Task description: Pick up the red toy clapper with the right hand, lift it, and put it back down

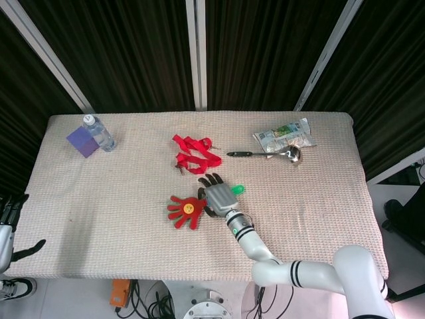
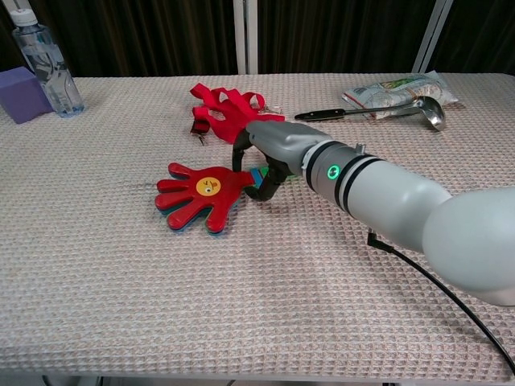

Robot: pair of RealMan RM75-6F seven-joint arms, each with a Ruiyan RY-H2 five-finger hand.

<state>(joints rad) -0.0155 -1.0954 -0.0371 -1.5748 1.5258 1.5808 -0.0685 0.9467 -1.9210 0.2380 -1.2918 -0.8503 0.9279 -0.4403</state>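
The red toy clapper is hand-shaped with a yellow face, and blue and green layers show under the red one. It sits mid-table, also seen as the clapper in the head view. My right hand grips its green handle from above, fingers curled around it; the handle is mostly hidden. The clapper looks tilted and raised slightly off the cloth, with a shadow under it. The right hand reaches in from the near edge. My left hand hangs off the table's left edge, fingers apart and holding nothing.
A red ribbon lanyard lies just behind the hand. A ladle and a snack packet lie at the back right. A water bottle and a purple block stand at the back left.
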